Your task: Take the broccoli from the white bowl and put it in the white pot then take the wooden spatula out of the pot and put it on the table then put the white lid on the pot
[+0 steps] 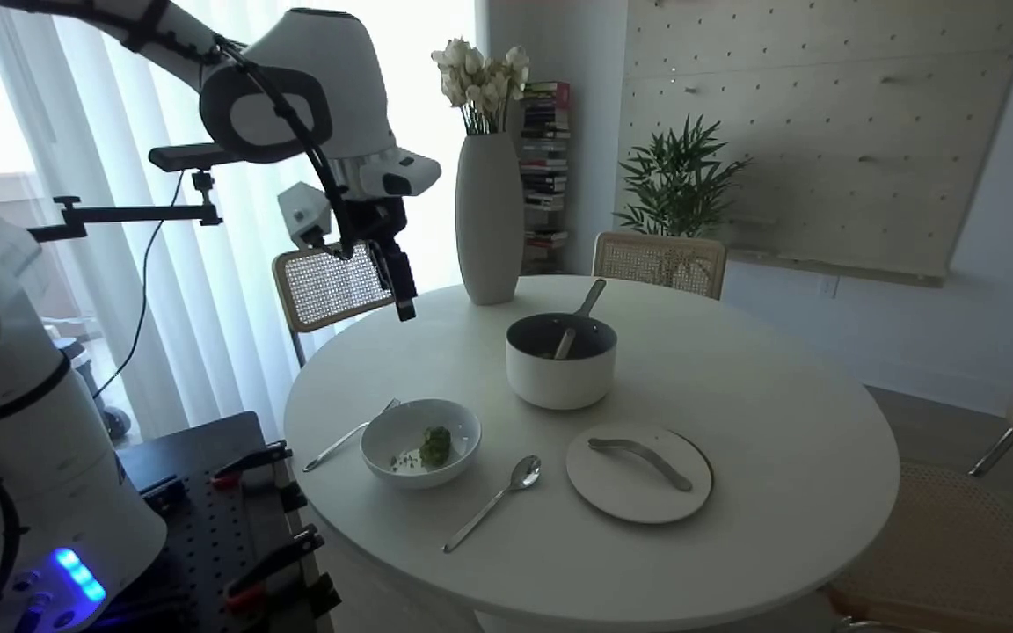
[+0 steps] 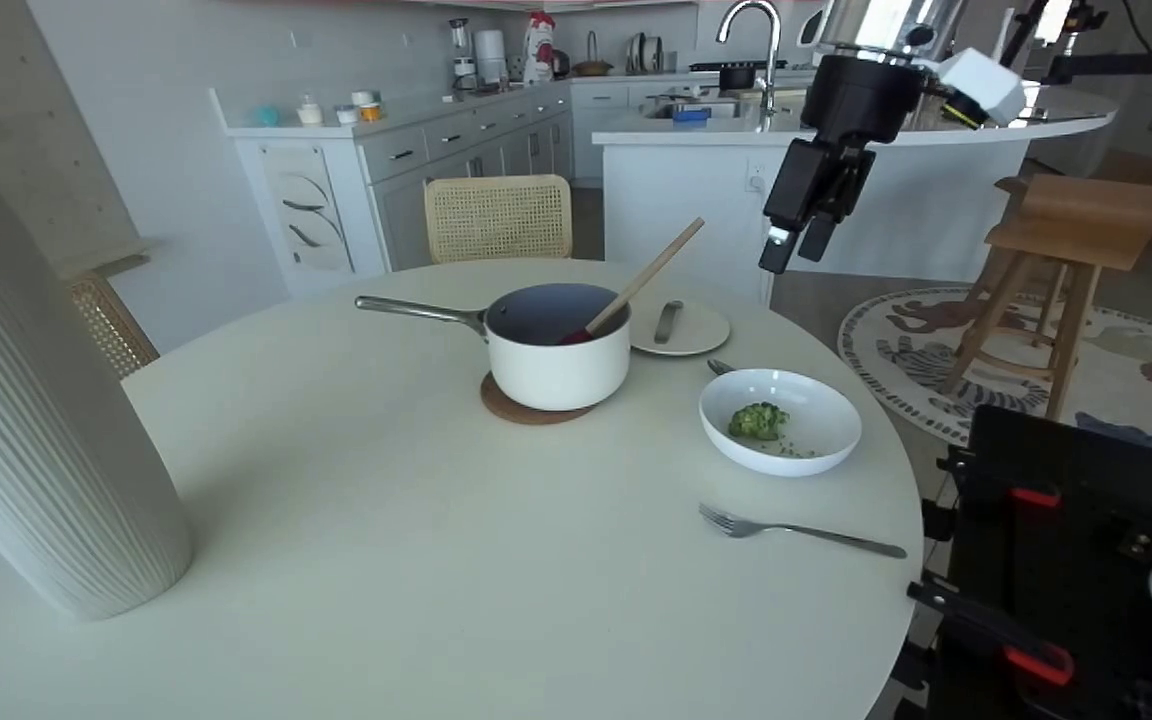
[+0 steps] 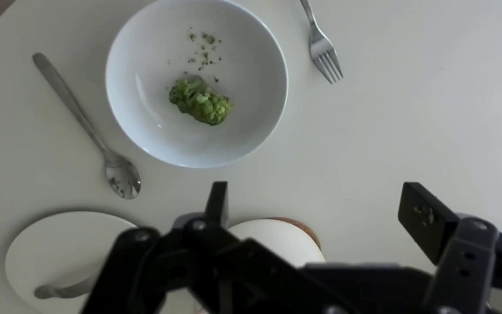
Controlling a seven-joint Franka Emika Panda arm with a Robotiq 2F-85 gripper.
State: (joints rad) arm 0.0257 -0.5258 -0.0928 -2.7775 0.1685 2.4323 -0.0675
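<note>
Wrist view: hand [image 3: 314,200] gapes wide, broccoli [image 3: 201,101] lies in white bowl [image 3: 216,146]. Wooden spatula [image 2: 644,277] leans in white pot [image 2: 558,378].

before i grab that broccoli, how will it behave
The broccoli may shed bits: crumbs lie beside it in the white bowl. Its lumpy shape suggests wobbling rather than rolling freely. Being small, it's probably light.

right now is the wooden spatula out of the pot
No, in an exterior view the wooden spatula stands tilted in the white pot, its handle sticking out past the rim.
</note>
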